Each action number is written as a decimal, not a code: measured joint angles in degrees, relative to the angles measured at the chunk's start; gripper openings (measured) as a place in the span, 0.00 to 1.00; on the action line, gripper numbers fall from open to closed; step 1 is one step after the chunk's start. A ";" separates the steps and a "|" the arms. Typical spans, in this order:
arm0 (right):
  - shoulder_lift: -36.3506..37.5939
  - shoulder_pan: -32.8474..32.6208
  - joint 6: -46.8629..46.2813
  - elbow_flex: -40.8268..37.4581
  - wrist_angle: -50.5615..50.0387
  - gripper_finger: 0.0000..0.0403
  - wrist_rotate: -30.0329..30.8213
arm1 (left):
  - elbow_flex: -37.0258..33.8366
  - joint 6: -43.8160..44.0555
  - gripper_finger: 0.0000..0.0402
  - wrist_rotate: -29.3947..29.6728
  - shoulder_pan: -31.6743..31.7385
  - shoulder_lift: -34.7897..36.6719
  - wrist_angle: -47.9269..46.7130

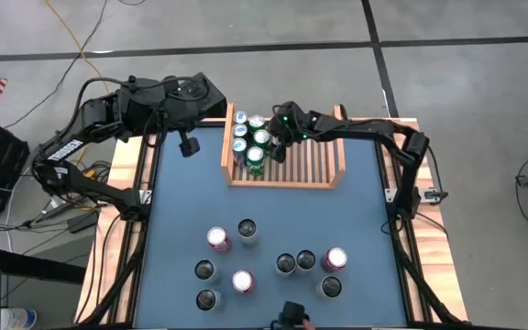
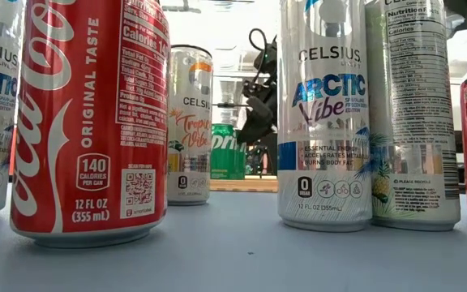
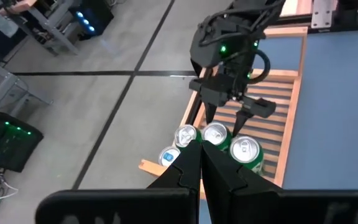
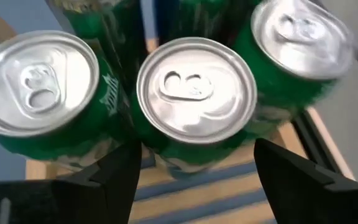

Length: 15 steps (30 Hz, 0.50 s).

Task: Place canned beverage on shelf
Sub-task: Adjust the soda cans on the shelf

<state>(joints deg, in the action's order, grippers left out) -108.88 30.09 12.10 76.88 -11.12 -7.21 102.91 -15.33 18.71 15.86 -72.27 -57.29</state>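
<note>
High view: loose cans (image 1: 218, 239) stand well apart from shelf (image 1: 324, 161).

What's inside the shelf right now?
The shelf holds a cluster of upright cans packed in its left end, several of them green. The right gripper is at their right side with jaws open, hiding part of the cluster. The remaining slats look bare.

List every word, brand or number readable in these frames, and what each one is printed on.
"Coca-Cola", "ORIGINAL TASTE", "140 CALORIES PER CAN", "12 FL OZ (355 mL)": red can.
"CELSIUS", "ARCTIC Vibe", "12 FL OZ (355mL)": white can.
"CELSIUS", "Tropical Vibe": farther white can.
"Sprite", partly hidden: green can.
"Nutrition Facts" heading, cut off: panel can; fine print too small.
</note>
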 joint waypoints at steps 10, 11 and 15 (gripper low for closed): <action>-2.88 0.19 3.00 -0.02 4.38 0.74 -4.20 | 0.00 1.53 0.00 0.17 0.00 0.00 0.21; -2.95 0.11 2.89 -0.02 4.69 0.73 -4.20 | 0.00 1.53 0.00 0.16 0.00 0.00 0.21; -2.95 0.36 2.96 -0.02 4.43 0.67 -4.07 | 0.00 1.62 0.00 0.19 0.00 0.00 0.21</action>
<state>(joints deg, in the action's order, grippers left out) -111.83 30.45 15.06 76.86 -6.69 -11.28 102.91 -13.72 18.90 15.86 -72.27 -57.08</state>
